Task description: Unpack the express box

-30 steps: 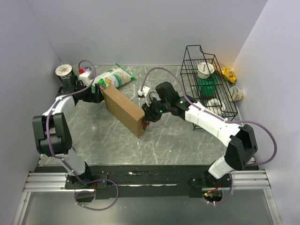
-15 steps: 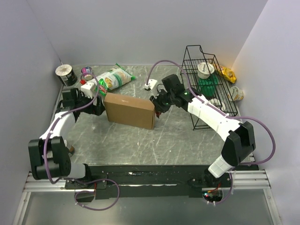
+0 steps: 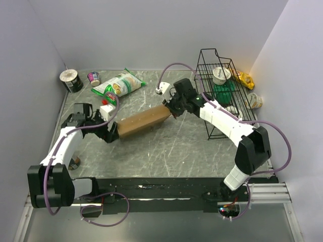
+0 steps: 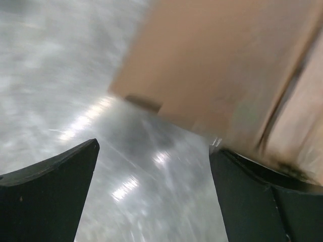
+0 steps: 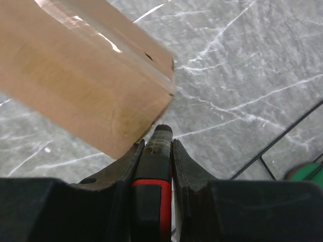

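We list one express box (image 3: 144, 121), at the middle of the table (image 3: 192, 151), long axis running from near-left toward far-right. Left gripper (image 3: 111, 132): spread wide, empty, at the box's left end. Right gripper (image 3: 172, 106): clenched on a red-and-black tool (image 5: 154, 171), its tip just beside the right end.

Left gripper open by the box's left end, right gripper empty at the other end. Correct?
Not quite. The right gripper isn't empty: it is shut on a slim black-and-red tool, as the right wrist view shows. The left gripper is open by the left end of the express box.
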You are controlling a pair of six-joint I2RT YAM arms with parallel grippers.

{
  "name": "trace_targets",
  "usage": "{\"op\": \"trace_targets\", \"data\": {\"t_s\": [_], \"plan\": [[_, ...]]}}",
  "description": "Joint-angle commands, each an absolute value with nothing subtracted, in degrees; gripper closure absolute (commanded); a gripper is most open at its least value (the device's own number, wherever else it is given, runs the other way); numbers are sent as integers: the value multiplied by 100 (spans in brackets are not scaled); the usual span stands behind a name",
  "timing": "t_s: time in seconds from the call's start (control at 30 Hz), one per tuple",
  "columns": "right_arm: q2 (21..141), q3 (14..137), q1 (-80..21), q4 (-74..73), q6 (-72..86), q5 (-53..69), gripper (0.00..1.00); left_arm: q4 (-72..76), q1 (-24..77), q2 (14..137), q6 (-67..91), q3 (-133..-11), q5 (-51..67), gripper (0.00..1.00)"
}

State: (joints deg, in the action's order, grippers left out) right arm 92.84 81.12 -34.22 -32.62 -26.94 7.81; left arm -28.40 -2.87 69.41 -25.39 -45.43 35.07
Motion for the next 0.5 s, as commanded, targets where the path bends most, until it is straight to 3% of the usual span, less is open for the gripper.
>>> {"op": "trace_targets", "data": {"t_s": [0.0,0.07,0.2,0.47], "plan": [[9448,8376,-3630,-2628,-2558,1714,100,-5736,88,6917,-5195,-5596,4440,4],[9439,8367,-3595,-2610,-2558,1670,100,-5932,44,6724,-5413,-5800,4237,4],[9492,8455,-3525,-2496,-2470,1731,100,-4803,9,6346,-4723,-5854,4411,4],[9659,8675,-3524,-2329,-2320,1925,100,-4536,185,7049,-3746,-6065,4861,3]]}}
